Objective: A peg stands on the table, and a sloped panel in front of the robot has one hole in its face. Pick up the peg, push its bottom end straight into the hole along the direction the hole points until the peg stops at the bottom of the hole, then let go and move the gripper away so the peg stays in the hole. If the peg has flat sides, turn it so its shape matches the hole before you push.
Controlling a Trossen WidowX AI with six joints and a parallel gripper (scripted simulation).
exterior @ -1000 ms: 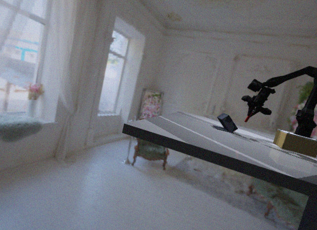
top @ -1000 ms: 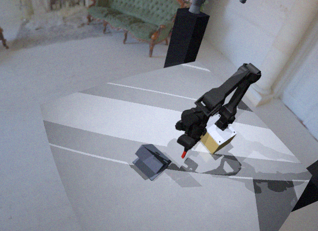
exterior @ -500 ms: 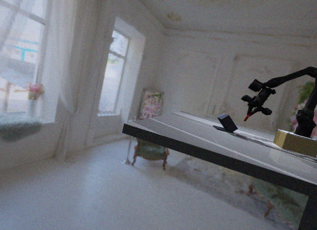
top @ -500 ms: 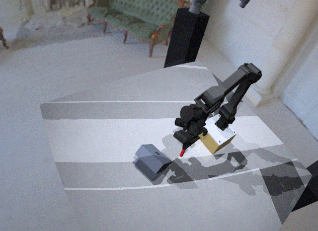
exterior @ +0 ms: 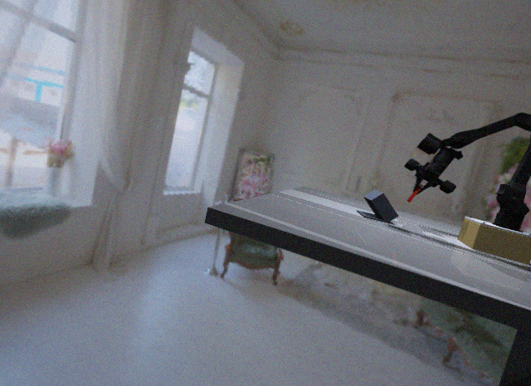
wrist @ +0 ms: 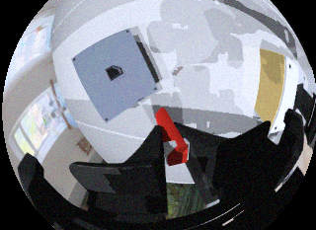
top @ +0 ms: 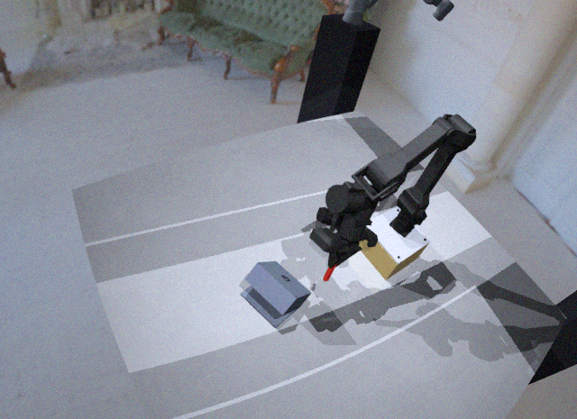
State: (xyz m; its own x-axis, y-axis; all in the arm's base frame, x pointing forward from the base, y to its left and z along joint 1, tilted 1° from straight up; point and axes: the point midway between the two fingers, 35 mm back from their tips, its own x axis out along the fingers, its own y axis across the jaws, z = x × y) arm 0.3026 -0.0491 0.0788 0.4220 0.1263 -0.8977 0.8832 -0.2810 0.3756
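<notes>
The red peg (top: 328, 273) (exterior: 412, 195) (wrist: 171, 128) is held in the air, tilted, its free end pointing down toward the panel side. My gripper (top: 334, 262) (exterior: 418, 188) (wrist: 166, 127) is shut on the peg near its upper end. The blue-grey sloped panel (top: 275, 284) (exterior: 383, 207) (wrist: 96, 89) stands on the table ahead of the gripper. Its one dark hole (top: 285, 277) (wrist: 114, 72) has flat sides and corners. The peg is apart from the panel, above the table and on the robot's side of it. The exact shape of the peg's free end cannot be told.
A yellow box with a white top (top: 387, 260) (exterior: 493, 242) (wrist: 271, 84) is under the arm's base, behind the gripper. Shadows and light bands cross the table (top: 186, 303) (exterior: 299, 227). A black pedestal (top: 335, 70) stands beyond the table's far edge.
</notes>
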